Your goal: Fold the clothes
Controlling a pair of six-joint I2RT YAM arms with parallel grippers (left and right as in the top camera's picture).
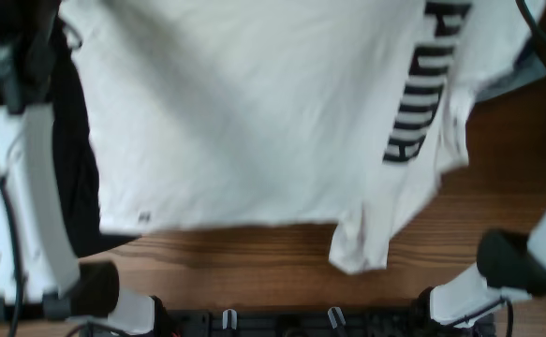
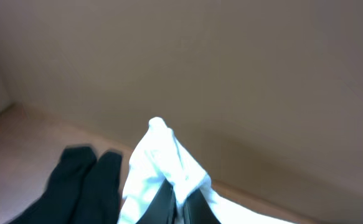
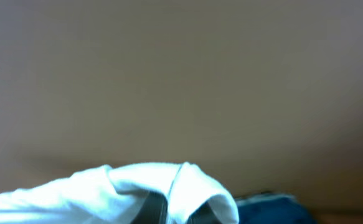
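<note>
White T-shirt (image 1: pixel 254 112) spread across the upper frame, above the wooden surface (image 1: pixel 254 267). Left hand (image 2: pixel 180 204) and right hand (image 3: pixel 172 210), at lower centre of their wrist views, were each clamped on bunched shirt fabric.

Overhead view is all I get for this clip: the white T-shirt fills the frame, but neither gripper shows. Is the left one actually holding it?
Observer: Yes. In the left wrist view the left gripper is shut on a bunch of the T-shirt, which peaks up past its tips.
Operator: And the right?
Observer: The right gripper is shut on it too, with a white edge of the cloth folded over its tips.
Operator: What lies behind them?
Observer: A plain beige wall fills the background of both wrist views.
</note>
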